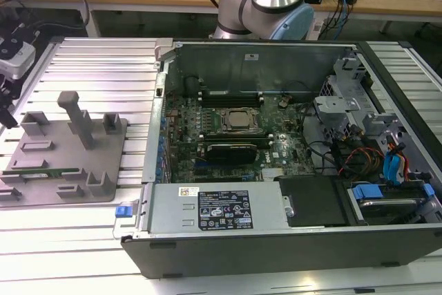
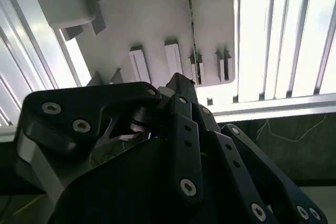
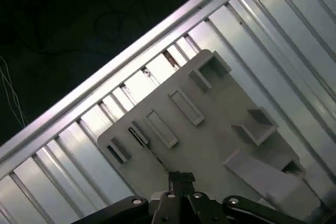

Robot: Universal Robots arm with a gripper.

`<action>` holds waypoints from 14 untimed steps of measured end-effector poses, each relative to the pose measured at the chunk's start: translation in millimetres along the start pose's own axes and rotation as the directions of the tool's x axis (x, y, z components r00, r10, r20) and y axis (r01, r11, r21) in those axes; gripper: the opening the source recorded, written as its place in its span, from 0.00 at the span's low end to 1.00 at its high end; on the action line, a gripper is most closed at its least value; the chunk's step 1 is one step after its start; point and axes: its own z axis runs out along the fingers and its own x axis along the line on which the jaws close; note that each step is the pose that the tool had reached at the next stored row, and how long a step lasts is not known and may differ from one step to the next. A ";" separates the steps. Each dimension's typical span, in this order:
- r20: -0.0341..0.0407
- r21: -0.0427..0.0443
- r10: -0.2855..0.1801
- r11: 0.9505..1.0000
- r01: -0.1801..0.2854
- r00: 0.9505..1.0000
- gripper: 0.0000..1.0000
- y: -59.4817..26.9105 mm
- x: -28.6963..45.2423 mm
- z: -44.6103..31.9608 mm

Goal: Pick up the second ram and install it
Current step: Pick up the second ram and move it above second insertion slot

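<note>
Closest to the lens in the second wrist view, the gripper (image 2: pixel 177 81) is looming as a mass of black bolted links, and its jaws are looking drawn together with nothing between them. It is hanging above the grey fixture plate (image 2: pixel 157 19) without touching it, and so is carrying nothing. In the exterior view the second ram (image 1: pixel 34 170) is sitting on the near side of that plate, standing on its long edge between low grey blocks (image 1: pixel 38 146). The blocks are probably holding it upright so that its upper edge is exposed for a pinch and its place is repeatable. Its long axis is running from the exterior view's left to the exterior view's right, along the plate's near edge. In the second wrist view it is appearing edge-on, as a thin dark-green line leading away from the fingertips, so the jaws seem to be lining up across its thickness. An open computer case (image 1: pixel 276 253) is lying beside the plate on the exterior view's right, with its motherboard (image 1: pixel 228 136) facing up
</note>
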 end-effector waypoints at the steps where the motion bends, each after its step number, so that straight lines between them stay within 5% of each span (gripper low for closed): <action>1: -0.002 -0.001 -0.044 0.999 0.044 0.999 0.08 0.0 0.0 0.6; 2: -0.004 -0.002 -0.077 0.997 0.077 0.997 0.08 -0.1 0.0 1.2; 6: -0.011 -0.007 -0.256 0.967 0.256 0.967 0.08 -0.3 0.2 6.2; 8: -0.012 -0.009 -0.293 0.956 0.293 0.956 0.08 -0.4 0.2 7.2; 13: -0.016 -0.013 -0.396 0.918 0.396 0.918 0.08 -0.5 0.3 10.0; 14: -0.016 -0.013 -0.400 0.917 0.400 0.916 0.08 -0.5 0.3 10.1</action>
